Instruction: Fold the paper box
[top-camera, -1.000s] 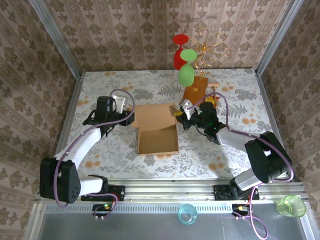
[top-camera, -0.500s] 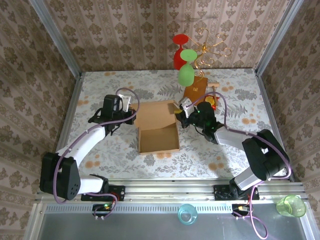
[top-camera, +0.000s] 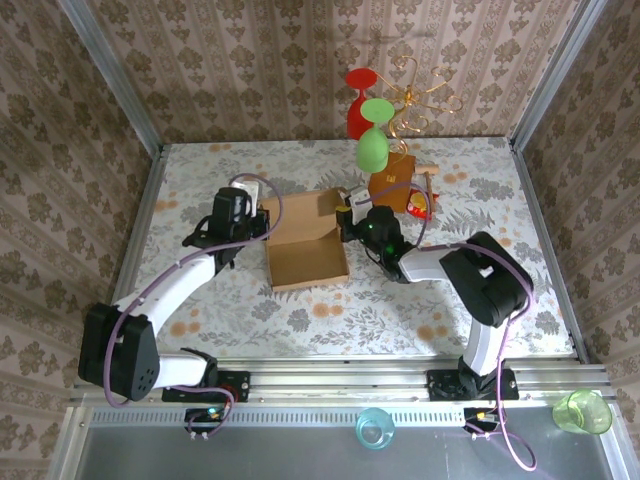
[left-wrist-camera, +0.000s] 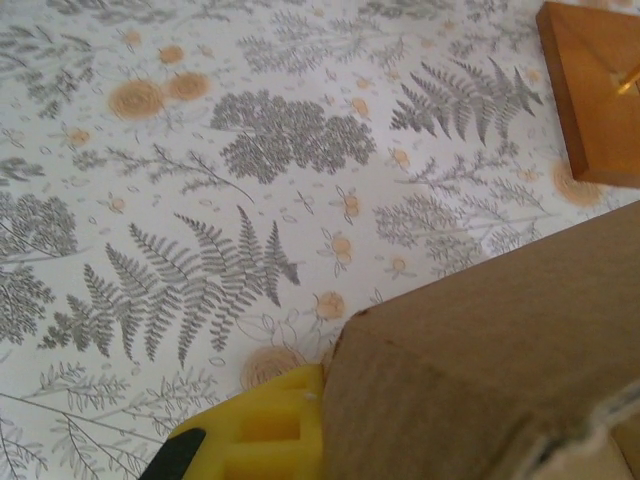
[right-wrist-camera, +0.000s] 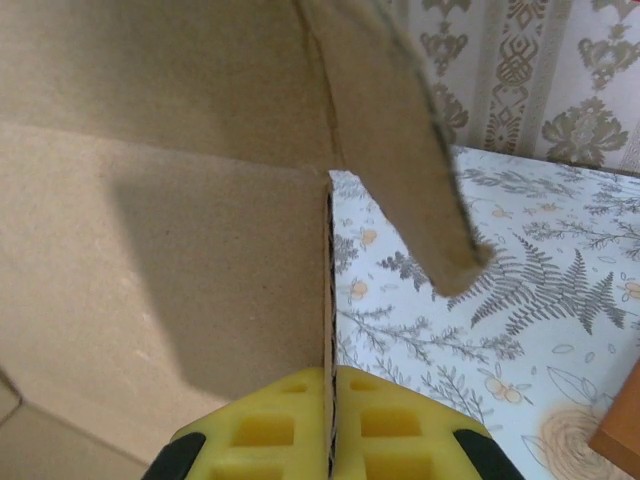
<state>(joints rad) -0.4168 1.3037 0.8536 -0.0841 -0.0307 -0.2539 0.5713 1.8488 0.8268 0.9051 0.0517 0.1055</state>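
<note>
- As seen from the top external camera, the paper box (top-camera: 305, 250) lies mid-table on the floral cloth (top-camera: 200, 170), just in front of the orange-brown box (top-camera: 390, 186).
- The left gripper (top-camera: 266, 226) meets the paper box's left side and the right gripper (top-camera: 345, 222) its right side (both toward the far corners). The jaw gaps are too small to read from this height.
- In the left wrist view, one yellow finger pad (left-wrist-camera: 250, 432) lies flat against the outer face of a cardboard panel (left-wrist-camera: 480, 350). The panel covers the opposite finger, and the jaws are closed on it.
- In the right wrist view, the two yellow pads (right-wrist-camera: 265, 430) clamp an upright box wall (right-wrist-camera: 328, 300) edge-on, with no gap either side.
- A raised cardboard panel spreads to the left of that wall. A loose flap (right-wrist-camera: 390, 130) slants down to the right above it.
</note>
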